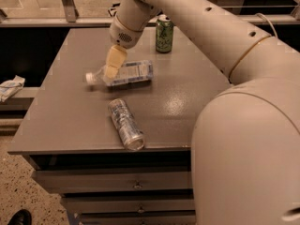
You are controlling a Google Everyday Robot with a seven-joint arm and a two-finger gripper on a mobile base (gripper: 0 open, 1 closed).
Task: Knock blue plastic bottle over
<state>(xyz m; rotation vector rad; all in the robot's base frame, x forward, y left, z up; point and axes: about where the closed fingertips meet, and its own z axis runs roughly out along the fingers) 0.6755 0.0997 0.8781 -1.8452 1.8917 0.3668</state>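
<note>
The blue plastic bottle [125,74] lies on its side on the grey table [187,93], its white cap pointing left and its white and pale-blue label facing up. My gripper [113,62] hangs from the white arm right over the bottle's neck end, its cream fingers [114,60] in front of the bottle and touching or just above it.
A silver patterned can [125,124] lies on its side near the table's front edge. A green can [164,33] stands upright at the back. Drawers run below the tabletop. A white cloth [10,86] lies on a ledge at the left.
</note>
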